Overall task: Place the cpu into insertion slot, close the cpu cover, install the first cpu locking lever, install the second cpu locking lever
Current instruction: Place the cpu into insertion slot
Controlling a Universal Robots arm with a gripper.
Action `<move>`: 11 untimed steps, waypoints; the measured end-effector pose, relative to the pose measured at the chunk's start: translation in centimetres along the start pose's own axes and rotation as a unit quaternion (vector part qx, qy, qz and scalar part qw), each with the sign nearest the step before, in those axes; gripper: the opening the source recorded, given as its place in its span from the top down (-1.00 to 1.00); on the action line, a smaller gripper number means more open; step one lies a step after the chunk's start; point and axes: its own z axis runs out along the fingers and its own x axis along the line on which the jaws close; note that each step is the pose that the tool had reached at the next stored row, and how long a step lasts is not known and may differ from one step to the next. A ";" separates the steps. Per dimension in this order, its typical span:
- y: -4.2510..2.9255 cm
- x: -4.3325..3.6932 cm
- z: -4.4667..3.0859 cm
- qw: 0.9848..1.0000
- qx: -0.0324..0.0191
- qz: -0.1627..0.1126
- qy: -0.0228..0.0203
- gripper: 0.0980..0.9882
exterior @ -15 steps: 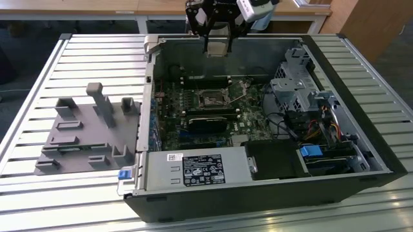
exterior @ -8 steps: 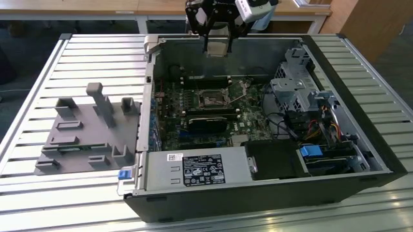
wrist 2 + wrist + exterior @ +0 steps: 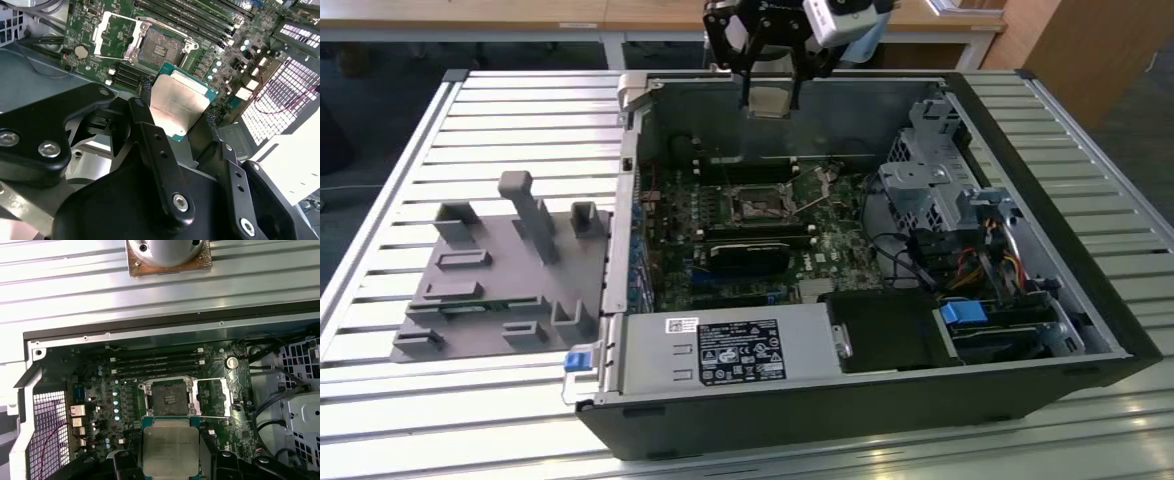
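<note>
The cpu (image 3: 181,106) (image 3: 170,449), a small flat square chip with a dull silver-grey metal top and a green rim, is clamped by two opposite edges in the black pincer (image 3: 177,100) (image 3: 170,440) (image 3: 770,108). The dark fingers (image 3: 156,145) close on it from either side, and its metal face is turned towards both wrist cameras. The chip hangs in the air, well clear of the board.

The insertion slot (image 3: 161,50) (image 3: 170,399) (image 3: 754,205), a dark square socket in a silvery frame, is uncovered with nothing seated in it. The cpu cover (image 3: 116,35) (image 3: 212,397), a thin silvery metal frame plate with a square window, is swung open just beside the slot. In the exterior view the pincer sits at twelve o'clock from the slot, above the far wall of the case.

The slot belongs to a green motherboard (image 3: 100,390) (image 3: 670,250), with a row of long black memory slots (image 3: 155,365) near the socket. The board lies in an open black computer case (image 3: 854,425). In the exterior view a labelled silver power supply (image 3: 720,350) is at six o'clock from the slot and a grey metal drive cage (image 3: 927,185) at three o'clock. The case rests on a slatted aluminium worktop (image 3: 400,130), with a grey moulded plastic fixture (image 3: 494,270) at nine o'clock.
</note>
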 end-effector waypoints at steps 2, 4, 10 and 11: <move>0.00 0.01 0.00 1.000 0.000 0.006 -0.001 0.00; 0.00 0.01 0.00 1.000 0.000 0.012 -0.001 0.00; 0.00 0.03 0.01 0.999 -0.001 0.033 -0.003 0.00; 0.00 0.04 0.01 0.999 -0.001 0.036 -0.003 0.00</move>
